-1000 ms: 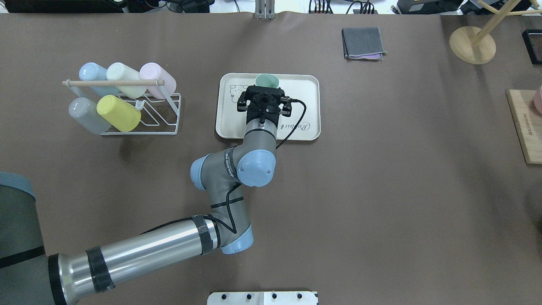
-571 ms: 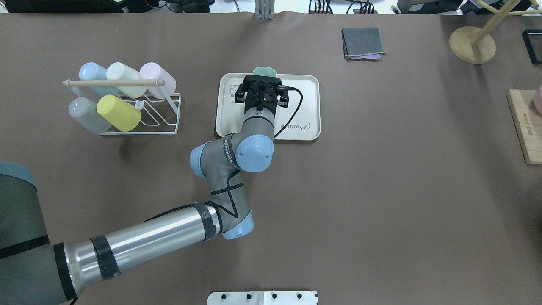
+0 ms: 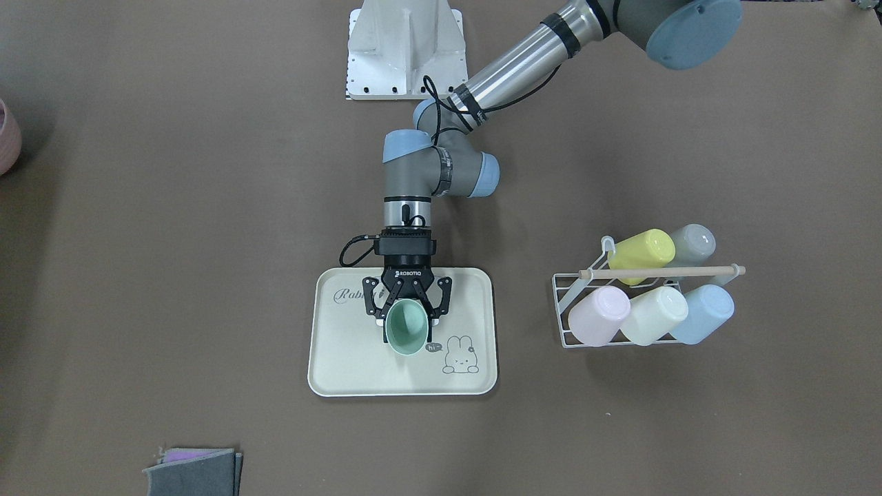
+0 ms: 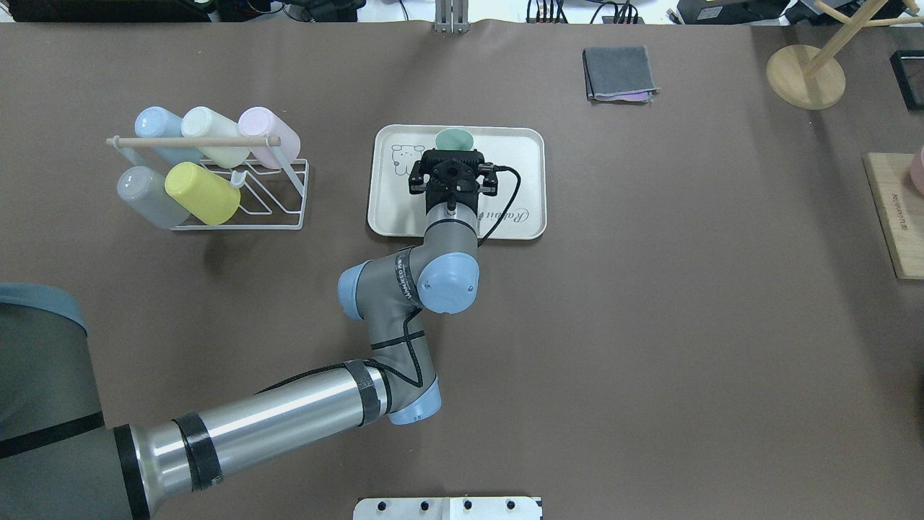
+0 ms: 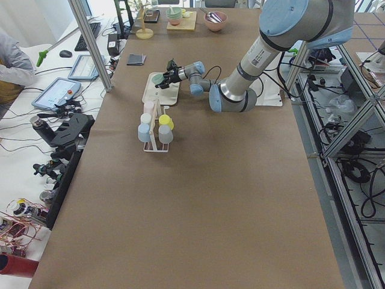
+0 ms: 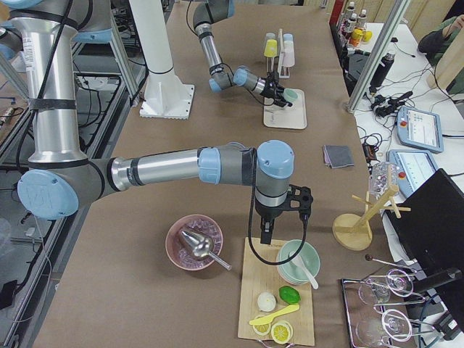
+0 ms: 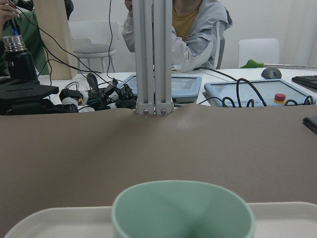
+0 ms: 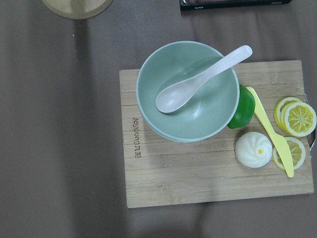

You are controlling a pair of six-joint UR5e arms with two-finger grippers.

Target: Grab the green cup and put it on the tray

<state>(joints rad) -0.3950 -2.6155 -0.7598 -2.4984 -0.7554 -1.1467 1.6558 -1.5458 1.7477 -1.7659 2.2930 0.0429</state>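
Observation:
The green cup [image 3: 405, 329] stands upright over the middle of the cream tray [image 3: 344, 365], mouth up. My left gripper [image 3: 406, 318] reaches in level from the robot's side and is shut on the cup, one finger on each side of it. I cannot tell whether the cup's base touches the tray. In the overhead view the cup [image 4: 453, 137] shows just beyond the gripper body, near the tray's [image 4: 520, 155] far rim. The left wrist view shows the cup's rim [image 7: 183, 208] close up. My right gripper [image 6: 279, 221] hangs over a cutting board far off; it is open.
A wire rack [image 4: 289, 209] to the tray's left holds several cups, among them a yellow-green one [image 4: 202, 193] and a light blue one [image 4: 155, 123]. A folded grey cloth [image 4: 619, 72], a wooden stand [image 4: 805, 76] and a cutting board [image 4: 895, 217] lie to the right.
The left gripper carried the cup out to the tray's far rim, then drew back toward the robot with the cup still in it. The cup is over the tray again.

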